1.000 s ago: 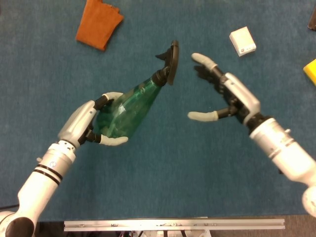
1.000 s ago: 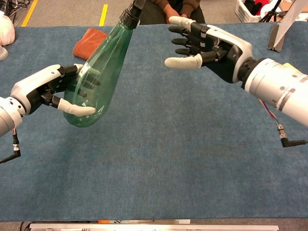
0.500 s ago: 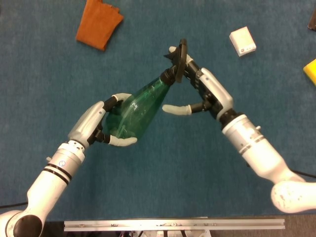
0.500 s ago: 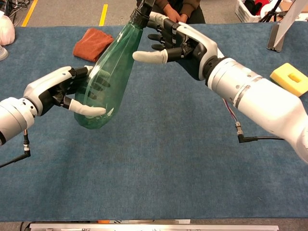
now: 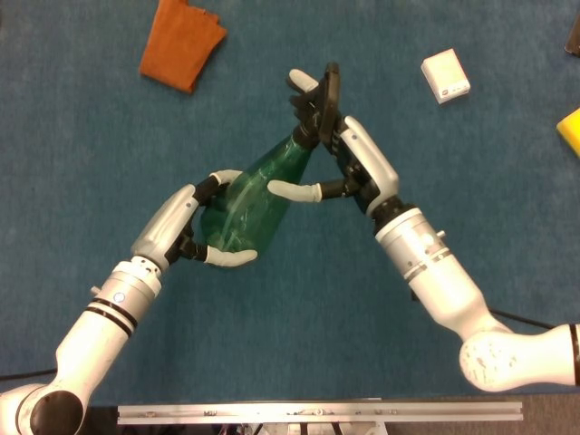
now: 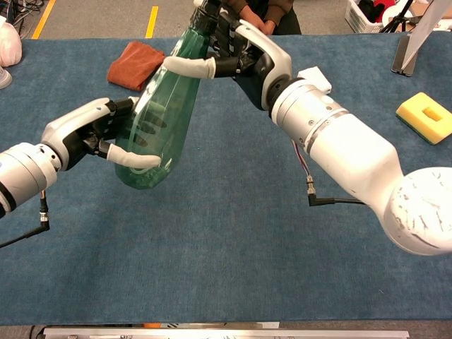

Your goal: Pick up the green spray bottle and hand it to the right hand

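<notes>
Aloft, green spray bottle (image 5: 254, 199): left hand (image 5: 181, 231) grips base, open right hand (image 5: 349, 168) closes in on neck.

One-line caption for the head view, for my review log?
Left hand holds the green spray bottle by its base while the open right hand closes in on its neck above the blue table.

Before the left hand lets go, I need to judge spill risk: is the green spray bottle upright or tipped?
Tipped. The green spray bottle leans, base low in the left hand, nozzle high by the right hand.

Bottle (image 5: 254, 204) slants between left hand (image 5: 172, 231) and right hand (image 5: 349, 168).
</notes>
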